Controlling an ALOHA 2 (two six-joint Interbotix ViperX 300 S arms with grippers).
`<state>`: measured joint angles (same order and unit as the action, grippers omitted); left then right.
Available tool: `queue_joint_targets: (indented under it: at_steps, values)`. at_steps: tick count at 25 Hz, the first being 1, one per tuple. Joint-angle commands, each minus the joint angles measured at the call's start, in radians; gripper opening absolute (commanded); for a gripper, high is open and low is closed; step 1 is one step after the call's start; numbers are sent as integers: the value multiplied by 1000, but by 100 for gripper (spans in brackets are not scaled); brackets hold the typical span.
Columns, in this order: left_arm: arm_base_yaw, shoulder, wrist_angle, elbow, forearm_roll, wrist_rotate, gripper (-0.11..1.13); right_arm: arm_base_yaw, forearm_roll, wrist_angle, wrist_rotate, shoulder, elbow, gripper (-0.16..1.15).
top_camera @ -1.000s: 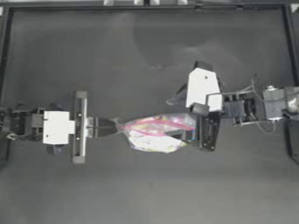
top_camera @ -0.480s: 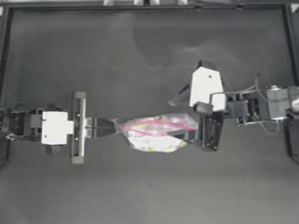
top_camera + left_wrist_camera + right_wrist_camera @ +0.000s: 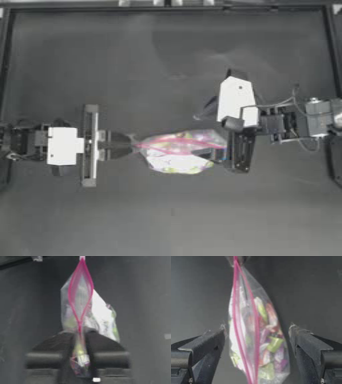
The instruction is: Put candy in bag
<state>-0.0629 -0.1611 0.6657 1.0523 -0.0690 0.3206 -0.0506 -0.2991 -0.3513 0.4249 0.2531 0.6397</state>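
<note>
We see left gripper point(image 3: 133, 146) letting go of clear plastic zip bag point(image 3: 179, 151) w/ pink seal strip; right gripper point(image 3: 224, 154) spread wide, straddling its other end.

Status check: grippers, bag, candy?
Left gripper opening at bag corner. Right gripper open, straddling bag's other end. Seal strip parted. No loose candy in view.

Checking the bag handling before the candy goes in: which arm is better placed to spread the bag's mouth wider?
Probably the right. The left gripper is opening at the bag corner, releasing it. The right gripper is open, jaws either side of the bag, free to grip.
</note>
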Motion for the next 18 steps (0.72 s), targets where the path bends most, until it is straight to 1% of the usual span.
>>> queue_joint_targets:
  at_steps: [1,3,7,11,14,18]
  values:
    - [0,-31,2,-28,-2,-12,97,3,-5,9,-2,23,-9,102]
    - [0,-29,-6,-32,-5,-21,106,3,-3,12,-2,25,-9,102]
    - [0,-31,-29,-43,-5,-31,101,3,2,12,-3,25,-9,102]
    - [0,-43,-48,-51,-8,-32,101,12,-5,14,-3,28,-9,102]
    - [0,-60,-107,-63,-17,-32,101,15,-3,26,-3,41,3,102]
    - [0,-103,-193,-80,-41,-32,101,15,2,60,0,75,31,102]
